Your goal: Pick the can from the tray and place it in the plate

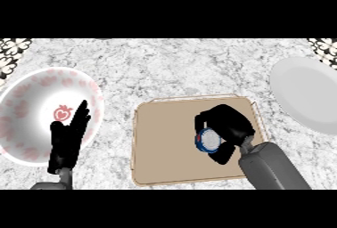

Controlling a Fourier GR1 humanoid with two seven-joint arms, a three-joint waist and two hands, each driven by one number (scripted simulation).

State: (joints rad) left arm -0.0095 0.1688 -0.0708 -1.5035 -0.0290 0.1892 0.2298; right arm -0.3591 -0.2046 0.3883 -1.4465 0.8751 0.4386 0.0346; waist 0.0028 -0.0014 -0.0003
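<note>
A blue can with a pale lid [208, 140] stands on the tan tray [164, 133] at its right half. My right hand [227, 127] is curled round the can from the right, hiding most of its side. At the far left lies a white bowl with pink marks and a red motif [39, 95]. My left hand [69, 138] rests over that bowl's lower right part, fingers straight and pointing up, holding nothing.
A plain grey-white plate [306, 95] lies at the right edge of the marble counter [164, 67]. Patterned tiles show in both upper corners.
</note>
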